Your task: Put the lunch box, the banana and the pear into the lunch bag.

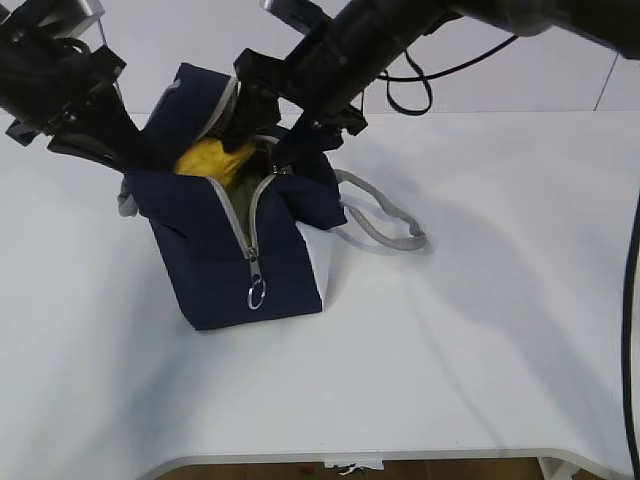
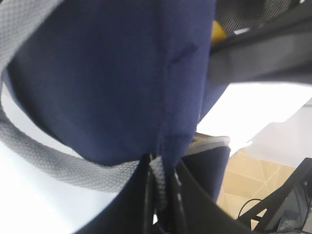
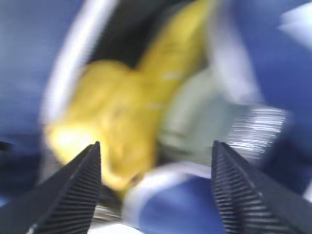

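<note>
Lunch bag (image 1: pixel 235 250) is standing toward the desk's (image 1: pixel 480 330) back-left, left claw (image 2: pixel 161 195) clenching its edge; right claw (image 3: pixel 156 185), released, is hovering over pear (image 3: pixel 97 131), banana (image 3: pixel 170 63), lunch box (image 3: pixel 195 122) inside; withdrawing seems next.

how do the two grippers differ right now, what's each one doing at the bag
The left gripper is shut, pinching the lunch bag's navy fabric edge beside a grey handle; the right gripper stands wide open with nothing between its fingers. The left grips from the bag's outer side; the right is at the open top, over the yellow fruit and the pale green lunch box. Both are black and at the bag.
</note>
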Motion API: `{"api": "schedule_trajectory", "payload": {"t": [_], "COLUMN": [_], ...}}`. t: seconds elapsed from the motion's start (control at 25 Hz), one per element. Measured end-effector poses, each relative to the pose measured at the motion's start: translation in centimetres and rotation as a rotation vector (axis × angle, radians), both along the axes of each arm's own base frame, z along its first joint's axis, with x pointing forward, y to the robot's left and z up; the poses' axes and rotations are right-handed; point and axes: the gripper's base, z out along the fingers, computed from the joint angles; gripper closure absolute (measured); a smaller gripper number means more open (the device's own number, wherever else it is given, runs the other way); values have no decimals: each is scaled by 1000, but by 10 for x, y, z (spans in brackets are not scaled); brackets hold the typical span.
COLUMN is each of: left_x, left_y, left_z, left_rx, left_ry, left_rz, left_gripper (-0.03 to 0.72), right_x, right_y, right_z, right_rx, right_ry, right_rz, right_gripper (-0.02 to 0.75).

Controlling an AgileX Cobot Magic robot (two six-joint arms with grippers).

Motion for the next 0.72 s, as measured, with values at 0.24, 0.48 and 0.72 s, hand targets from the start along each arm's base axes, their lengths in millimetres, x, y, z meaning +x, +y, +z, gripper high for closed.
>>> {"api": "schedule_trajectory", "payload": {"t": [0.24, 0.48, 0.72], "left_x": [0, 0, 0], "left_y": [0, 0, 0], "left_z": [0, 0, 0], "left_rx": [0, 0, 0], "left_ry": [0, 0, 0], "left_rz": [0, 0, 0], "left_gripper": [676, 676, 676], "right_x": [5, 12, 14], "right_y": [-27, -46, -54], "right_z": [14, 7, -1], "right_rx": [-126, -297, -371], "right_ry": [-81, -110, -88], "right_rz": [-50, -117, -161], "right_gripper": [198, 198, 198]}}
